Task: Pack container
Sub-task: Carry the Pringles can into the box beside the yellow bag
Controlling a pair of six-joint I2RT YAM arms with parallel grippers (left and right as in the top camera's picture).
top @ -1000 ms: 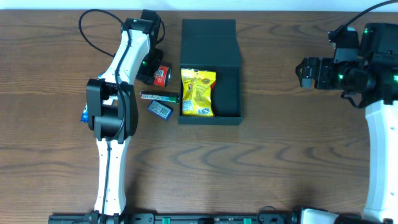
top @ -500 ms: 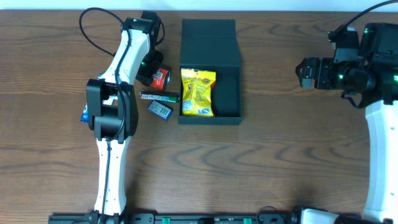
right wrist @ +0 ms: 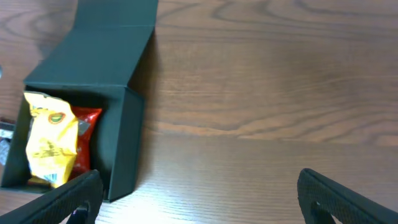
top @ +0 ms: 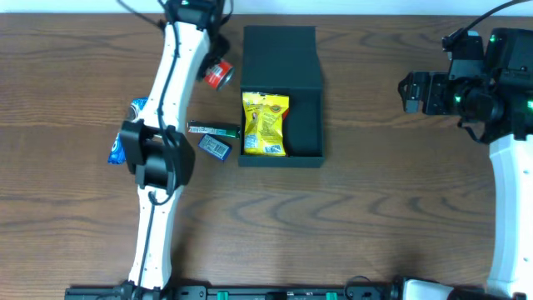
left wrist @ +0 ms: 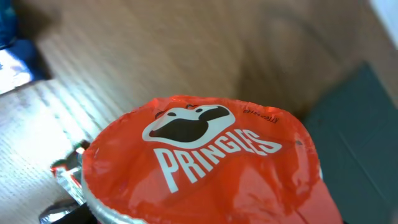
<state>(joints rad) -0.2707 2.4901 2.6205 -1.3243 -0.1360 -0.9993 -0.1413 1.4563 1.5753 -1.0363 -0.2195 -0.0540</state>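
The container [top: 281, 54] is a black box that lies open at the table's centre back, its lid flap folded away. A yellow snack packet [top: 265, 123] lies in its left half. My left gripper [top: 212, 65] is shut on a small red Pringles can [top: 221, 75], held just left of the lid. That can's foil top [left wrist: 199, 162] fills the left wrist view and hides the fingers. My right gripper [top: 408, 92] stands open far to the right, nothing between its fingers [right wrist: 348, 199]. The right wrist view shows the container [right wrist: 99, 56] and the packet [right wrist: 50, 137].
A green bar [top: 213, 129] and a small blue packet [top: 215, 147] lie just left of the container. Another blue packet shows beside my left arm. A dark corner of the container [left wrist: 360, 118] sits right of the can.
My left arm has swung toward the table's back, carrying the Pringles can away from the green bar to beside the lid. More of a blue packet has come into view. The right arm has not moved.
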